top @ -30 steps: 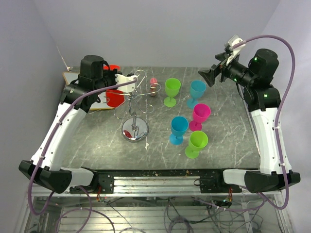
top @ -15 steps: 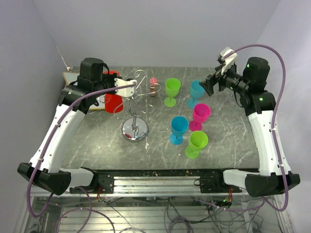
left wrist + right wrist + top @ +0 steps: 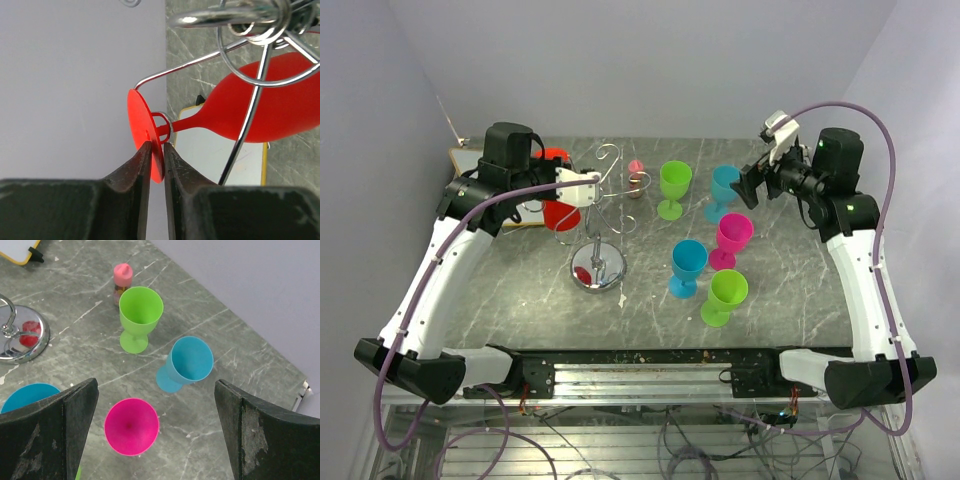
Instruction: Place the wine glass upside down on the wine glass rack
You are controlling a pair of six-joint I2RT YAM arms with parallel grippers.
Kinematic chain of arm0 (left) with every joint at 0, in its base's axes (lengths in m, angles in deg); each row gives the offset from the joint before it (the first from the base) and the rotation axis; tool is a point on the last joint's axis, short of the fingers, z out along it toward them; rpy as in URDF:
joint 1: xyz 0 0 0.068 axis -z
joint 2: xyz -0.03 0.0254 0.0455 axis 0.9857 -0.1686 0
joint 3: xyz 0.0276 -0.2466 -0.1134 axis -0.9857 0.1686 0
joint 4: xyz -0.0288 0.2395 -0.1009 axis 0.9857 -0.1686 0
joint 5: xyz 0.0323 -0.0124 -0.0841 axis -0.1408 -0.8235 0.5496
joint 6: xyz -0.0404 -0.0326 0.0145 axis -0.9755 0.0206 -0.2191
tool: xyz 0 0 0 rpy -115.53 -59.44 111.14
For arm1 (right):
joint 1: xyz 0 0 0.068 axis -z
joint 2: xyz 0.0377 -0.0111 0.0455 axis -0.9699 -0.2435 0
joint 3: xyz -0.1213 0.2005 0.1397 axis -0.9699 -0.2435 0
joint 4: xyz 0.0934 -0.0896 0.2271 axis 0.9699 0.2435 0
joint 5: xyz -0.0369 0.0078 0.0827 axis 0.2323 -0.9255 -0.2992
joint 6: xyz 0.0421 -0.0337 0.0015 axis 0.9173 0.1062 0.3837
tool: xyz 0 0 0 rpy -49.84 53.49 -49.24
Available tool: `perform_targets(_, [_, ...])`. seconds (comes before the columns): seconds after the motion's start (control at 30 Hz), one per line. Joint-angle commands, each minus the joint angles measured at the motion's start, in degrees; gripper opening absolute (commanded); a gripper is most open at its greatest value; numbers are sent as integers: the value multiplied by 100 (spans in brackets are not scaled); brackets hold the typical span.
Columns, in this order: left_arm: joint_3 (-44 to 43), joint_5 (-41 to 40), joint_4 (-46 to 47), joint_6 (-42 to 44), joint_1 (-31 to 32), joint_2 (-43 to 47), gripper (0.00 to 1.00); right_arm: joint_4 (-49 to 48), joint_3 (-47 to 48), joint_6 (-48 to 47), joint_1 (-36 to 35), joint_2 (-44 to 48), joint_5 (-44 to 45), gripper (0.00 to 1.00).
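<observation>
The red wine glass (image 3: 280, 105) hangs bowl-down, stem caught in a loop of the wine glass rack (image 3: 605, 268), foot between the narrow jaws of the left gripper (image 3: 156, 150), pinch unclear; the right gripper (image 3: 156, 385) gapes empty.

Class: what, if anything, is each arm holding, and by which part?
Left gripper: jaws astride the foot rim of the red wine glass; whether they grip cannot be told. Right gripper: empty.
</observation>
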State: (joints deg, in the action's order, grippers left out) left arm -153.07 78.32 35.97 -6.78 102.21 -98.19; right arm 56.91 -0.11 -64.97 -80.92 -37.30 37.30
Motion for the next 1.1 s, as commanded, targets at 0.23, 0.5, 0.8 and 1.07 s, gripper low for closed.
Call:
perform_targets(0.23, [-5,404,-370,-39,28,160,31,145,-422,-171,22,-19,297,100])
perform_targets(0.5, [-89,411,-493,-64,28,173,39,244,-579,-163,27,-95,673,100])
perform_targets(0.8, [-194,316,-596,-218,32,242,58,331,-762,-124,22,-226,1024,100])
perform_targets(1.07, [-261,179,-635,-225,32,296,63,318,-856,-91,20,-296,1058,100])
